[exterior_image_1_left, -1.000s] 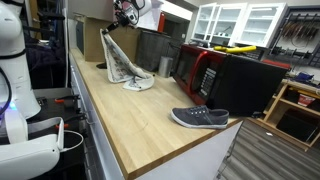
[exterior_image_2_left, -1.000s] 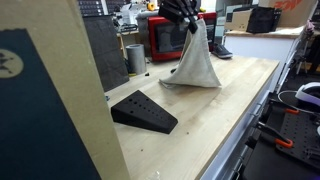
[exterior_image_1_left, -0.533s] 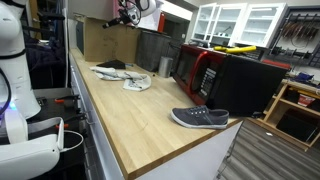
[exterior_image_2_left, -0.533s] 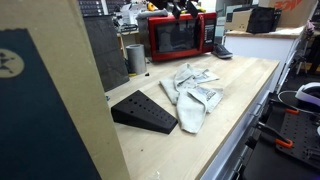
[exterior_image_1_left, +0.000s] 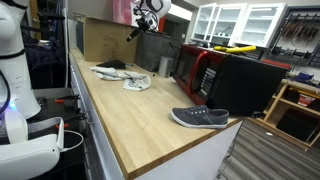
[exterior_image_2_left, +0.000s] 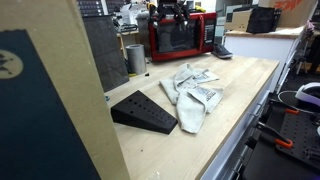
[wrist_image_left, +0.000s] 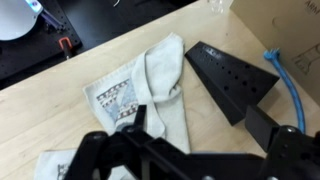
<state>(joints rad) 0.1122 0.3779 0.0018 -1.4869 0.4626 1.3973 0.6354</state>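
A grey and white patterned cloth (exterior_image_1_left: 124, 76) (exterior_image_2_left: 192, 90) (wrist_image_left: 145, 92) lies crumpled flat on the wooden counter (exterior_image_1_left: 130, 120). In both exterior views my gripper (exterior_image_1_left: 134, 31) (exterior_image_2_left: 172, 10) hangs well above it, apart from it. The wrist view looks down at a slant: the gripper (wrist_image_left: 205, 140) stands open, its dark fingers (wrist_image_left: 272, 124) spread wide with nothing between them. A black wedge-shaped block (exterior_image_2_left: 143, 110) (wrist_image_left: 232, 80) lies right beside the cloth.
A red microwave (exterior_image_1_left: 195, 70) (exterior_image_2_left: 180, 37) and a metal cup (exterior_image_2_left: 135, 58) stand at the counter's back. A grey shoe (exterior_image_1_left: 200, 118) lies near the counter's end. A cardboard box (exterior_image_1_left: 100, 40) (wrist_image_left: 285, 25) and a blue cable (wrist_image_left: 290, 85) sit near the wedge.
The gripper held the cloth up by a corner, then opened. The cloth dropped and now lies flat on the counter. The gripper has shifted away.
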